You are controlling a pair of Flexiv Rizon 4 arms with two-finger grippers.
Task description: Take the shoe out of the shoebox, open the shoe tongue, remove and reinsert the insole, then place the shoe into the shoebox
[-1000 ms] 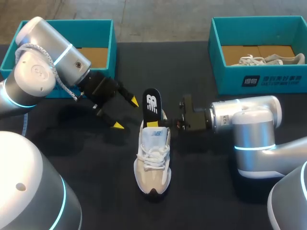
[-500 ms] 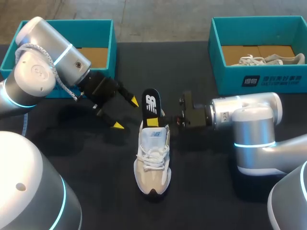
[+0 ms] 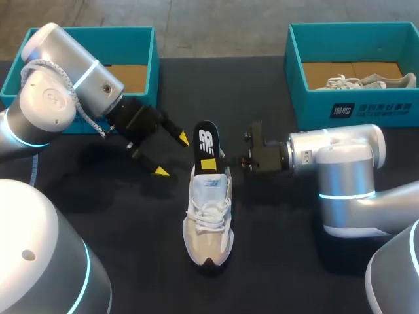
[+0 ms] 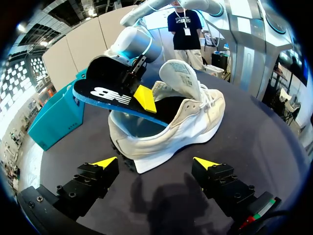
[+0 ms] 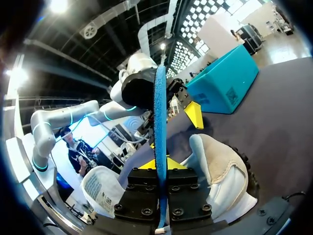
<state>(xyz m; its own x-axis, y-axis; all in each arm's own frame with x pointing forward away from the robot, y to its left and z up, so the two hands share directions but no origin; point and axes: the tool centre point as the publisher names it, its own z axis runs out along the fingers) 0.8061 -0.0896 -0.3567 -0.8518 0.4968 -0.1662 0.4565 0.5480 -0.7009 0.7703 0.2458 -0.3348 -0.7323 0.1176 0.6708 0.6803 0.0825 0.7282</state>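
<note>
The right wrist view shows the right tool (image 5: pixel 160 166) pinching the insole (image 5: pixel 159 98) edge-on; the left tool (image 4: pixel 155 164) is spread wide, facing the shoe (image 4: pixel 186 122).

The lower end of the insole (image 3: pixel 207 145) is disappearing inside the shoe (image 3: pixel 209 212), so its depth cannot be told. In the head view one of the right jaws' tips is hiding behind the insole. The left arm (image 3: pixel 65 91) is covering part of the left shoebox (image 3: pixel 141 49). The right shoebox (image 3: pixel 353 108) wall is hiding much of a second shoe (image 3: pixel 366 82).
</note>
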